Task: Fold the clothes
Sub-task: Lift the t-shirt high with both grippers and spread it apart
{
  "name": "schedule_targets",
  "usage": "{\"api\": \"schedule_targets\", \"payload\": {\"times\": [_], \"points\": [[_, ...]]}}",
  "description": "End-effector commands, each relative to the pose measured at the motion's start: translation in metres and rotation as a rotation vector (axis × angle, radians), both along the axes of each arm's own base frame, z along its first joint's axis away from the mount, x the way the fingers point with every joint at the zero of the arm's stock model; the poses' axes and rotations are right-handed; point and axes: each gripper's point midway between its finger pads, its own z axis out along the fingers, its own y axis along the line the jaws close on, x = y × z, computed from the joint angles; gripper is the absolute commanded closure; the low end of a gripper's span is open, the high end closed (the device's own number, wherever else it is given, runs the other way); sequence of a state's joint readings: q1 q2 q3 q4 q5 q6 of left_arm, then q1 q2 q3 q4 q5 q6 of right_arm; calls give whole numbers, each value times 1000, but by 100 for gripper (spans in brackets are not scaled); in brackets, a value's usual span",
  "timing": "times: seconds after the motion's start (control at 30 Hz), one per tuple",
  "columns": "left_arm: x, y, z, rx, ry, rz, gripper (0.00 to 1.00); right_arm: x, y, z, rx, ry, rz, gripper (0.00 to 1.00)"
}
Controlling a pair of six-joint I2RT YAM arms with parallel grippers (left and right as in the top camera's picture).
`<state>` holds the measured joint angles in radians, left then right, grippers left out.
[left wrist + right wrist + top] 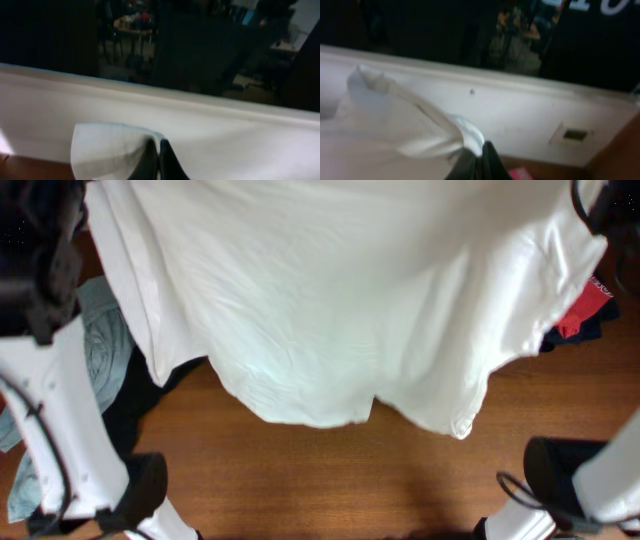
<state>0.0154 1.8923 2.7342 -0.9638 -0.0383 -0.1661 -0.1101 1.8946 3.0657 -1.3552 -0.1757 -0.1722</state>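
A large white T-shirt [340, 300] hangs lifted above the wooden table [350, 475], spread wide across the top of the overhead view with its lower edge dangling free. In the left wrist view my left gripper [159, 152] is shut on a fold of this white cloth [110, 147]. My right gripper [482, 152] pinches a bunched white edge [465, 135] in the right wrist view. In the overhead view both grippers are up beyond the top corners, out of sight, with only dark arm parts showing there.
A pale grey-blue shirt [100, 350] lies at the left under the left arm, with a black garment [140, 405] beside it. Red and dark cloth [590, 305] lies at the right edge. The arm bases [80, 450] [590, 480] stand at the front corners.
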Motion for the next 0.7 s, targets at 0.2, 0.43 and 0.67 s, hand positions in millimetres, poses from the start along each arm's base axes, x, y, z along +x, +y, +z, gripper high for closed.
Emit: {"api": "schedule_targets", "payload": {"times": [0.2,0.43,0.67], "points": [[114,11,-50,28,-67,29,99,123,-20,-13,-31,-131,-21,96],[128,11,-49,29,-112,29,99,134,-26,-8,-38,-176,-40,96],[83,9,-22,29,-87,26,99,96,-27,8,-38,-164,-54,96]]}}
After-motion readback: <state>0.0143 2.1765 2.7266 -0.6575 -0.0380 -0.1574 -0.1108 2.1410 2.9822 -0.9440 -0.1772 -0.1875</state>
